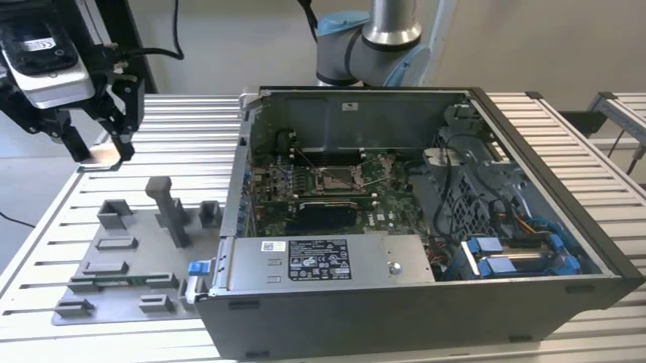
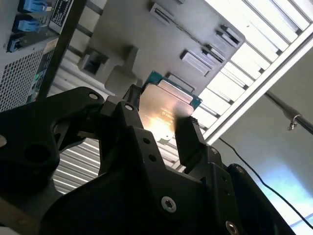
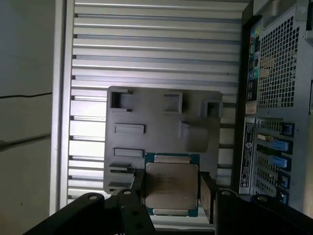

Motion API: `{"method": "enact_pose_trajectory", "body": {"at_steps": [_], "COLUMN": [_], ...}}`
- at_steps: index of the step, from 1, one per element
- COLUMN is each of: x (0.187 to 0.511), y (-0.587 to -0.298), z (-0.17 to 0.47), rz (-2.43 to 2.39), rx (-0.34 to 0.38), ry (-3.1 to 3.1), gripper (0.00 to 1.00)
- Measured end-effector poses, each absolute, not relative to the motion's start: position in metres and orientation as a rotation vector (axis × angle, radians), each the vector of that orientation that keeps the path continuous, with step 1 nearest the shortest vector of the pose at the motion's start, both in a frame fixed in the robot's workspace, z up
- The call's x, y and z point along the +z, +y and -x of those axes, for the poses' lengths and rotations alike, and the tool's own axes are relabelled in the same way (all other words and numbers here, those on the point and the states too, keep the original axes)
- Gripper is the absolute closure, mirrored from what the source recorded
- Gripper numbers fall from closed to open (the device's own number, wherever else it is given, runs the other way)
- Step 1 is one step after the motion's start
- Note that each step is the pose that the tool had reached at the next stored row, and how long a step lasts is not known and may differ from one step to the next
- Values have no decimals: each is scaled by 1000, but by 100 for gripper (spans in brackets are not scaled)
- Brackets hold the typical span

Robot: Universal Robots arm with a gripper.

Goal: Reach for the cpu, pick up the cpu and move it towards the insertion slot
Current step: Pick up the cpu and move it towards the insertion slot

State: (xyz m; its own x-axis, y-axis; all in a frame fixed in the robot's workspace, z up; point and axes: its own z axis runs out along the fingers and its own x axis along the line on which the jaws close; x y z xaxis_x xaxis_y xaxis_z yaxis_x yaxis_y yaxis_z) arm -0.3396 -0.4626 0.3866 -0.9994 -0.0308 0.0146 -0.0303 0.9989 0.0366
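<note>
The cpu (image 1: 97, 156) shows as a thin tan sliver between the fingers of my gripper (image 1: 98, 159). The gripper is shut on it, raised over the slatted table at the exterior view's far left. In both wrist views the chip's silvery top face (image 3: 171, 183) (image 2: 164, 105) sits clamped by its edges between the black fingers (image 3: 138, 185). The gripper (image 3: 172, 190) (image 2: 156, 120) hangs over the grey fixture plate. The insertion slot (image 1: 338, 178), a square socket with a metal frame, lies in the green motherboard inside the open computer case, well toward the exterior view's right of the gripper.
The grey fixture plate (image 1: 126, 261) with several upright blocks lies on the slatted table (image 1: 192, 121), beside the case. The open computer case (image 1: 525, 151) has tall walls around the motherboard, a power supply (image 1: 323, 261) along its near side and blue drive brackets (image 1: 504, 261).
</note>
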Motion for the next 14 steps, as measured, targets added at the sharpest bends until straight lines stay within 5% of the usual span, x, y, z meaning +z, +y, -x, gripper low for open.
{"method": "enact_pose_trajectory", "body": {"at_steps": [14], "x": [387], "y": [-462], "z": [291], "rz": [-58], "rx": [-57], "ry": [-3125], "gripper": [100]}}
